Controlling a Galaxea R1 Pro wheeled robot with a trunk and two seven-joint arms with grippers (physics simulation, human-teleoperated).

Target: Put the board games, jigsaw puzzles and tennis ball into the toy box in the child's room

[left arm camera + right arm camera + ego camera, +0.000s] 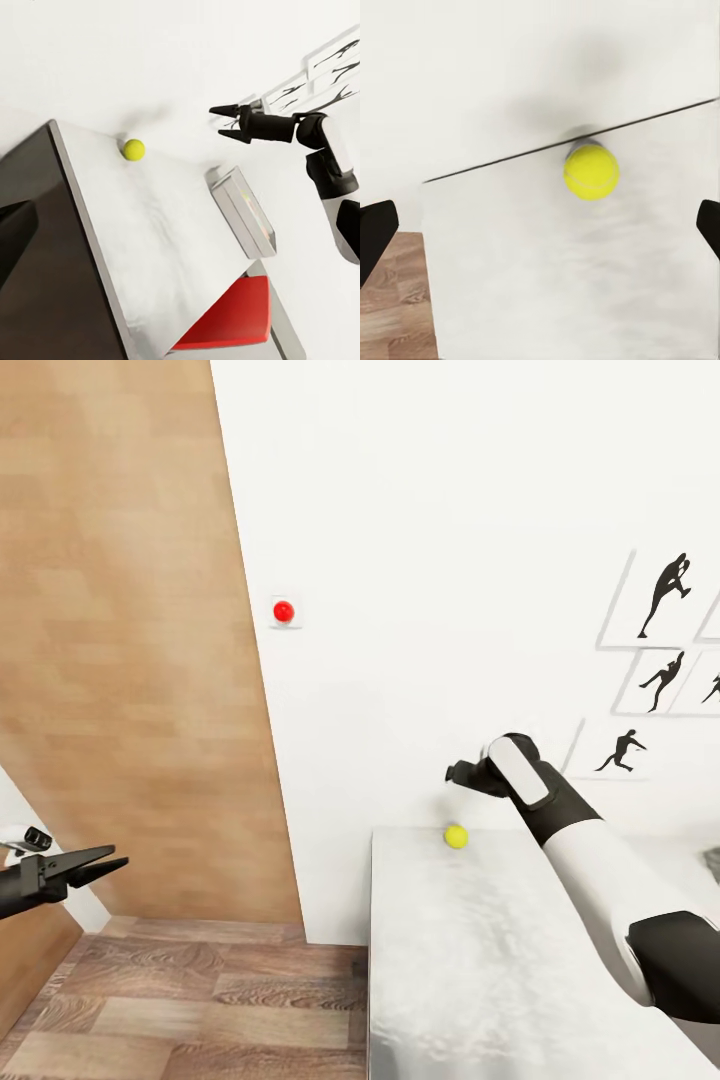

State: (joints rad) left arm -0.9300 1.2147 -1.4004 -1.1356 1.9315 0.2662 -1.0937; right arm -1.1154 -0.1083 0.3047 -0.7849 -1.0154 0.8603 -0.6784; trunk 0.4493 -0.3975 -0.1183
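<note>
- Head view: the tennis ball (456,836) is seen right of centre, at the far edge of the white worktop (480,960) against the wall. Just above it the right hand (462,772) is held open and empty, far nearer than the left hand (100,863) at lower left, whose fingers are wide open on nothing.
- Left wrist view: the ball (134,149) is shown upper left, well apart from the right hand (220,122) and a toy box (241,212).
- Right wrist view: the ball (591,171) is centred between widely parted fingertips (375,232).
</note>
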